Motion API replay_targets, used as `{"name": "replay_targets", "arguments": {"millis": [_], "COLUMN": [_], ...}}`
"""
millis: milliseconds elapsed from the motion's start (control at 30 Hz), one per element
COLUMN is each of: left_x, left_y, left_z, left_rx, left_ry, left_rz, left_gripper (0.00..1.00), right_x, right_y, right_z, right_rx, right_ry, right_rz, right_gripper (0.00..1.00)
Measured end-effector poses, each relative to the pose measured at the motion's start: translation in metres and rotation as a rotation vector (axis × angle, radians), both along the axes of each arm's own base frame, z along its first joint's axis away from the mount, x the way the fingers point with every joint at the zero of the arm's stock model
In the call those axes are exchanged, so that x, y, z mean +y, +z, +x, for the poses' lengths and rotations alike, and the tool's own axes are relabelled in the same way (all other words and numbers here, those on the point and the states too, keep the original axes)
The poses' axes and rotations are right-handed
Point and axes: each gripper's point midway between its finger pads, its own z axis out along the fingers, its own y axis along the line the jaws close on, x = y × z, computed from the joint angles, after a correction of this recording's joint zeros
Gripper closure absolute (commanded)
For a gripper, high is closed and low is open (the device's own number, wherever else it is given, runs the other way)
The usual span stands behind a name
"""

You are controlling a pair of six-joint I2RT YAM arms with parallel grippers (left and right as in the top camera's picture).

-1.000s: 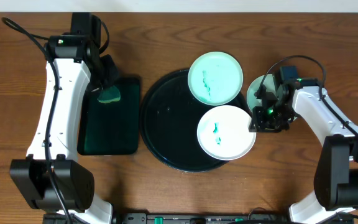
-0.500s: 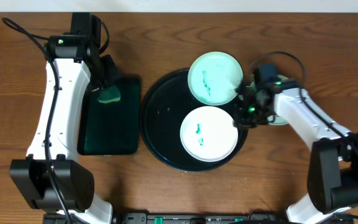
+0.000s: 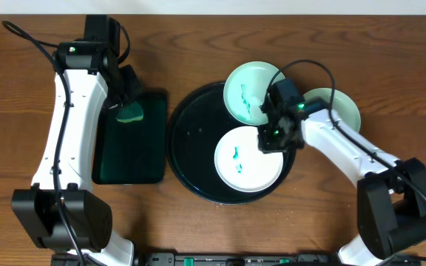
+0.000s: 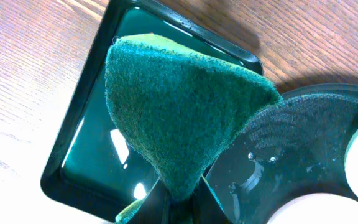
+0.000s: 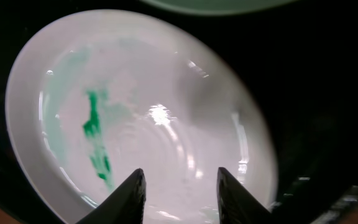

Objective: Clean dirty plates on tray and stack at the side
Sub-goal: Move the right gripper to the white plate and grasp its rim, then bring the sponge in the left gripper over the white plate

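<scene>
The white plate is lying flat, face up, in the lower right part of the round black tray. Its green smear is running front to back, left of the right gripper, whose jaws are standing apart, empty, above it. A mint plate is overlapping the tray's upper right rim. A third plate is resting on the table. The left gripper is clamping a green sponge over the rectangular tray.

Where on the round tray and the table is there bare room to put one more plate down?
Free: the left half of the tray, bordered by its rim, the mint plate and the white plate; also bare table right of the third plate. Crowded: the tray's right side, where the right gripper hangs over the white plate.
</scene>
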Motion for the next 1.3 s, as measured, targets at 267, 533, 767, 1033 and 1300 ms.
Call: {"name": "replay_targets", "arguments": {"millis": [267, 533, 767, 1033, 1300], "left_x": [0.0, 0.0, 0.0, 0.0, -0.002], "left_y": [0.001, 0.001, 0.001, 0.001, -0.001], "left_z": [0.002, 0.004, 0.004, 0.004, 0.003], "left_rx": [-0.009, -0.016, -0.016, -0.016, -0.01], "left_ry": [0.0, 0.0, 0.0, 0.0, -0.005], "left_rz": [0.0, 0.0, 0.0, 0.0, 0.0], "left_gripper": [0.93, 0.93, 0.93, 0.93, 0.93], "right_x": [-0.024, -0.025, -0.025, -0.008, 0.022], "right_y": [0.0, -0.027, -0.03, -0.03, -0.026], "right_z": [0.012, 0.013, 0.012, 0.008, 0.025], "right_rx": [-0.056, -0.034, -0.029, 0.002, -0.064], "right_ry": [0.143, 0.229, 0.236, 0.153, 0.059], "right_rz": [-0.037, -0.054, -0.057, -0.008, 0.056], "right_gripper": [0.65, 0.79, 0.98, 0.99, 0.82]}}
